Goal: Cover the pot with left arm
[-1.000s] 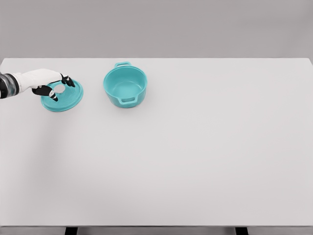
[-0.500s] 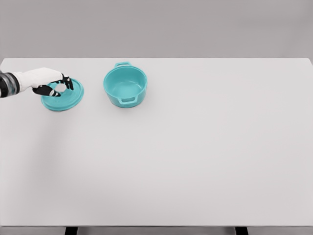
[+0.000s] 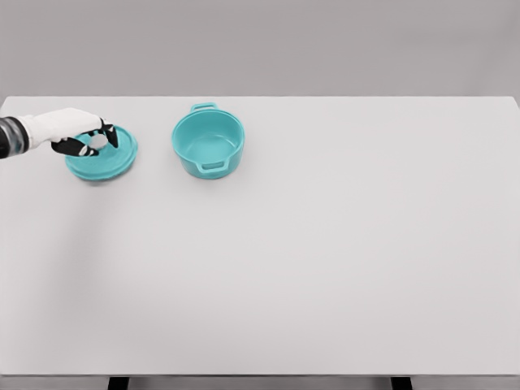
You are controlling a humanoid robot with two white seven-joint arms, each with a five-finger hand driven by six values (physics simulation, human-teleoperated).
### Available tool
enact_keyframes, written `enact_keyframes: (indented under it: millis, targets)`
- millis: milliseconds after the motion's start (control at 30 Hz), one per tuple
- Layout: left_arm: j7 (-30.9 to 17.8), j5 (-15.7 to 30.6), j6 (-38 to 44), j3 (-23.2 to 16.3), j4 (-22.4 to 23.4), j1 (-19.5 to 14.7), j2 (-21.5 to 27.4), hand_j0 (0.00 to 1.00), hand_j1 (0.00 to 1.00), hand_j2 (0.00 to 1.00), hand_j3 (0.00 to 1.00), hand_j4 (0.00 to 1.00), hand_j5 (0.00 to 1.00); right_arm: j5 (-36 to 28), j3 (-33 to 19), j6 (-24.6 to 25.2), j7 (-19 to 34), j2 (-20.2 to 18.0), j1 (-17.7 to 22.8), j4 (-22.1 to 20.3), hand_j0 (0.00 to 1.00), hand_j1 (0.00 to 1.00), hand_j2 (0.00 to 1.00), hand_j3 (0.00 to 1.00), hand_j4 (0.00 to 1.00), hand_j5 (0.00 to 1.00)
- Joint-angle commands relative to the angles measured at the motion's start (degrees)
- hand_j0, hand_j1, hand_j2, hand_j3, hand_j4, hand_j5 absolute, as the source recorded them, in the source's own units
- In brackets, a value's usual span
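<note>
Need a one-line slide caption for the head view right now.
Left robot hand grips teal lid beside open teal pot on white table.

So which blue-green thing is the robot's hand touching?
The flat round lid, on the table's left. The left hand is closed around its knob. The pot, deep and open with side handles, stands apart, untouched.

Left hand (image 3: pixel 77 134) fingers (image 3: pixel 104 136) clasp lid (image 3: pixel 101 153); pot (image 3: pixel 208 144) uncovered

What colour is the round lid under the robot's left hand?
Teal, matching the open pot; the round lid shows best in the head view.
</note>
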Motion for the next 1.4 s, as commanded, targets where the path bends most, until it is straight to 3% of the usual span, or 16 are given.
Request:
enact_keyframes:
  millis: [0, 267, 833, 1367]
  targets:
    - [0.0, 0.4, 0.1, 0.2, -1.0, 0.0, 0.9, 0.50, 0.50, 0.50, 0.50, 0.50, 0.50, 0.0, 0.0, 0.0, 0.0, 0.0, 0.0, 0.0, 1.00, 1.00, 1.00, 1.00, 1.00, 1.00]
    - [0.0, 0.5, 0.1, 0.4, -4.2, -0.5, 2.9, 0.50, 0.50, 0.50, 0.50, 0.50, 0.50, 0.0, 0.0, 0.0, 0.0, 0.0, 0.0, 0.0, 1.00, 1.00, 1.00, 1.00, 1.00, 1.00]
    - [0.1, 0.5, 0.1, 0.4, -10.1, -1.8, 2.5, 0.49, 0.49, 0.49, 0.49, 0.49, 0.49, 0.0, 0.0, 0.0, 0.0, 0.0, 0.0, 0.0, 1.00, 1.00, 1.00, 1.00, 1.00, 1.00]
    - [0.1, 0.5, 0.1, 0.3, -10.5, -3.1, -0.6, 0.49, 0.49, 0.49, 0.49, 0.49, 0.49, 0.0, 0.0, 0.0, 0.0, 0.0, 0.0, 0.0, 1.00, 1.00, 1.00, 1.00, 1.00, 1.00]
